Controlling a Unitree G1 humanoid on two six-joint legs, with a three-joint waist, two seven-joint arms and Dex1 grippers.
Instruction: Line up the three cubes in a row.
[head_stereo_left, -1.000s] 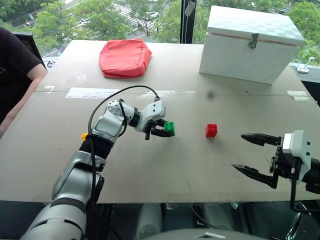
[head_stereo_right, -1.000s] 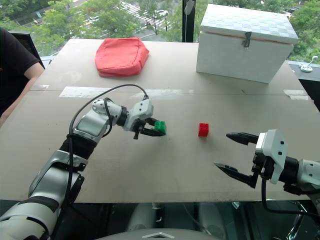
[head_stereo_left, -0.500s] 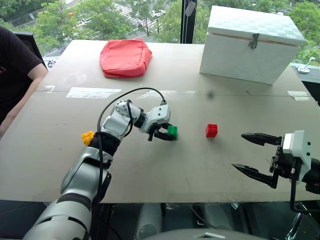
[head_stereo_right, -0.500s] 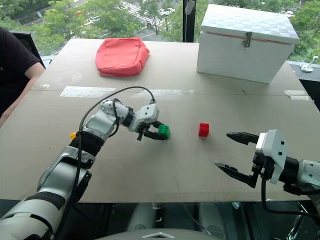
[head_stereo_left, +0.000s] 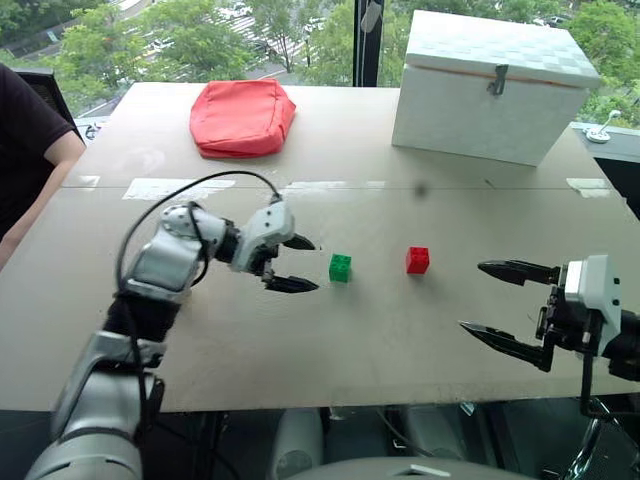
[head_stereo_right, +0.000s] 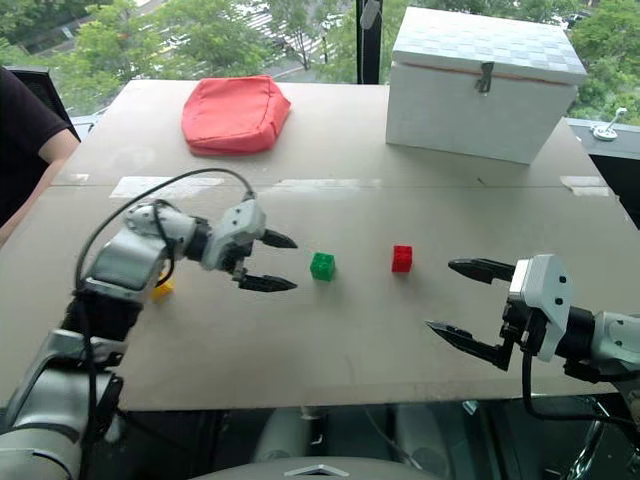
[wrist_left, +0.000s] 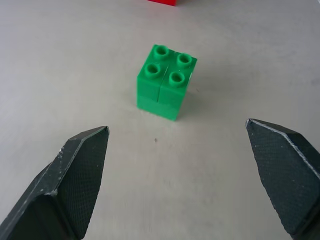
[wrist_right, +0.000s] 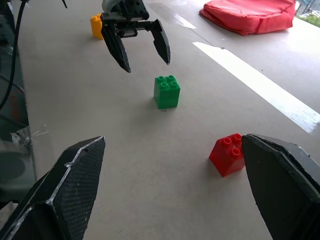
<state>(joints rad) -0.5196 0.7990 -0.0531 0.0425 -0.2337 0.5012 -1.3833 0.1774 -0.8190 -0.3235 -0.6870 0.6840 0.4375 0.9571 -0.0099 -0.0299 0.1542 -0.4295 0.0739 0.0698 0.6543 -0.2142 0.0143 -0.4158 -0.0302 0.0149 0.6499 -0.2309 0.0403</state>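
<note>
Left claw (head_stereo_left: 293, 264) spread wide, empty, just beside green cube (head_stereo_left: 341, 267)

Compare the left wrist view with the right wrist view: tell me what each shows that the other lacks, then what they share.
Left wrist view alone: nothing of its own but a close look down on the green cube standing upright just beyond its open jaws, touching neither.

Right wrist view alone: the yellow cube behind the left gripper, the red pouch, and most of the red cube, tilted.

Shared: the green cube, the table, and the red cube, just a sliver of it in the left wrist view.
</note>
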